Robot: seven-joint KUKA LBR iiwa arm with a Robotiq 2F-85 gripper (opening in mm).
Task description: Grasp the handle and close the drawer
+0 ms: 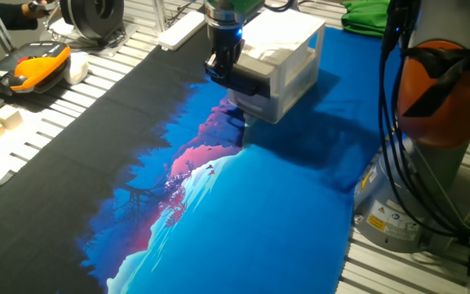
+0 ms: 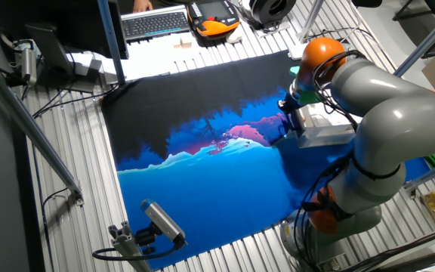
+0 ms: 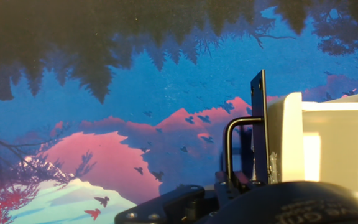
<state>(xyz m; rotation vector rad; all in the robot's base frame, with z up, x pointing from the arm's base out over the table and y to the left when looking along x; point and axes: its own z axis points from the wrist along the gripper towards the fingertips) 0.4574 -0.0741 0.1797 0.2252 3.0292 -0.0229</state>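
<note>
The white drawer sits at the top of a small white cabinet at the far side of the mat, its front sticking out a little. The black handle runs across its front. My gripper comes down from above onto the handle's left end. In the hand view the handle stands as a thin black bar with a bent rod, against the drawer. Its lower end runs between my fingers, and my gripper looks shut on it. In the other fixed view my gripper is mostly hidden by the arm.
A blue and black printed mat covers the table. An orange and black device and a white block lie at the far left. The robot base and its cables stand to the right. A green cloth lies behind the cabinet.
</note>
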